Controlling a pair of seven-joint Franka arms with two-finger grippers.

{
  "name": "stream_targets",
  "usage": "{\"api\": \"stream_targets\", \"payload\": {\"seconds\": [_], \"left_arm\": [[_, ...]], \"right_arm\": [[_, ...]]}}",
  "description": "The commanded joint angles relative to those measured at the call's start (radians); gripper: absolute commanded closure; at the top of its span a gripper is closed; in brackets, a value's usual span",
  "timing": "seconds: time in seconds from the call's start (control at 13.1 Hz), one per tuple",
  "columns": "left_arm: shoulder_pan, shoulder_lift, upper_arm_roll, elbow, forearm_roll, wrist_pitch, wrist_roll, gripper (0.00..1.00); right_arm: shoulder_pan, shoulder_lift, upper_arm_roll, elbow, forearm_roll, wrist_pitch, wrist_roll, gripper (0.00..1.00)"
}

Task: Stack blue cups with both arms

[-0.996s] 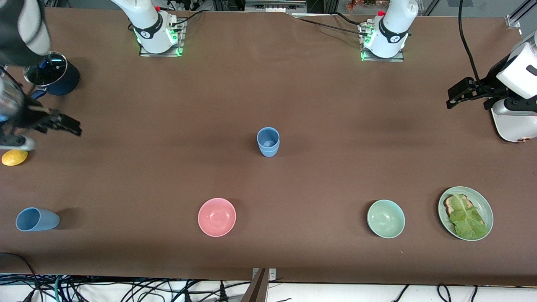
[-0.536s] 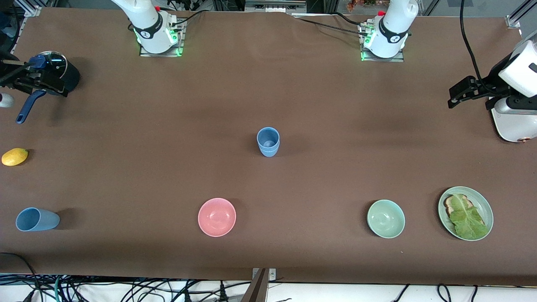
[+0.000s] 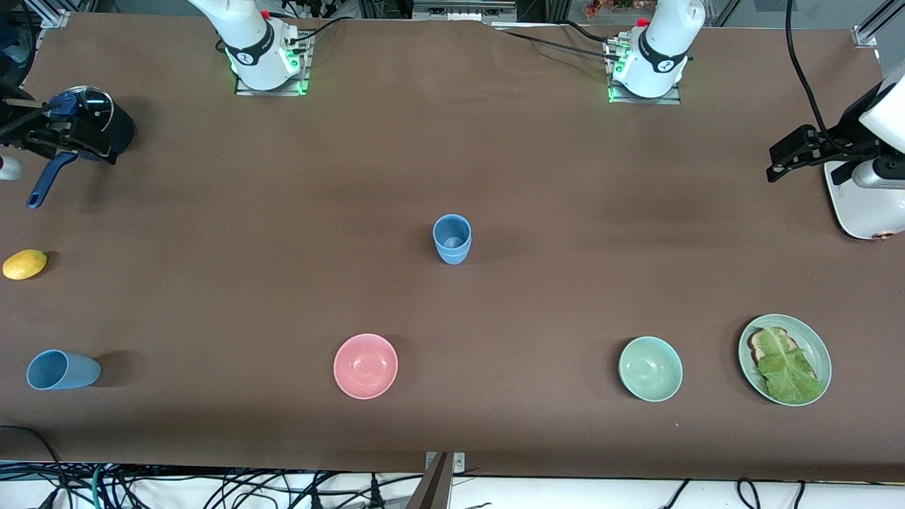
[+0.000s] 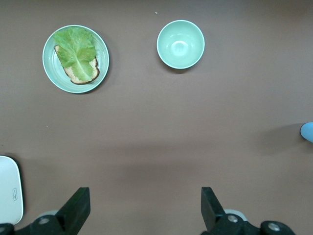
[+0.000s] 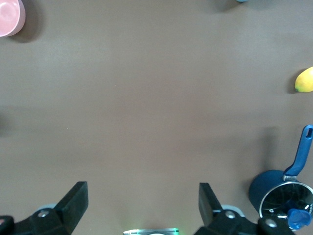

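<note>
Front view alone takes in both blue cups: a stacked pair (image 3: 452,239) upright mid-table and a single cup (image 3: 62,370) on its side at the right arm's end, nearer the camera than the lemon (image 3: 25,264). Left wrist view shows the left gripper (image 4: 142,210) spread wide and empty over bare table, with the green bowl (image 4: 180,44) empty and a plate (image 4: 76,58) carrying bread under lettuce. Right wrist view shows the right gripper (image 5: 143,205) equally wide and empty, high beside the lidded saucepan (image 5: 281,196), plus an edge of the pink bowl (image 5: 11,17), which is empty. Since a second ago, the right gripper has swung up from near the lemon to the saucepan; the left has drifted slightly outward.
</note>
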Motion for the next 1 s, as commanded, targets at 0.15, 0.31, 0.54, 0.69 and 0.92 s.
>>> {"api": "stream_targets", "payload": {"seconds": [0.15,0.31,0.54,0.69,0.92], "left_arm": [[0.010,0.011,0.002,0.023,-0.006,-0.016,0.016,0.00],[0.008,0.011,0.002,0.023,-0.006,-0.017,0.016,0.00],[0.008,0.011,0.002,0.023,-0.006,-0.016,0.016,0.00],[0.008,0.012,0.002,0.023,-0.008,-0.016,0.016,0.00],[0.008,0.011,0.002,0.024,-0.011,-0.017,0.016,0.00]], "right_arm": [[-0.020,0.038,0.015,0.030,0.038,-0.001,0.016,0.00],[-0.018,0.042,0.012,0.044,0.035,-0.001,0.014,0.00],[-0.015,0.053,0.012,0.062,0.036,-0.006,0.014,0.00],[-0.014,0.053,0.012,0.062,0.035,-0.011,0.012,0.00],[-0.014,0.055,0.012,0.061,0.033,-0.014,0.002,0.00]]}}
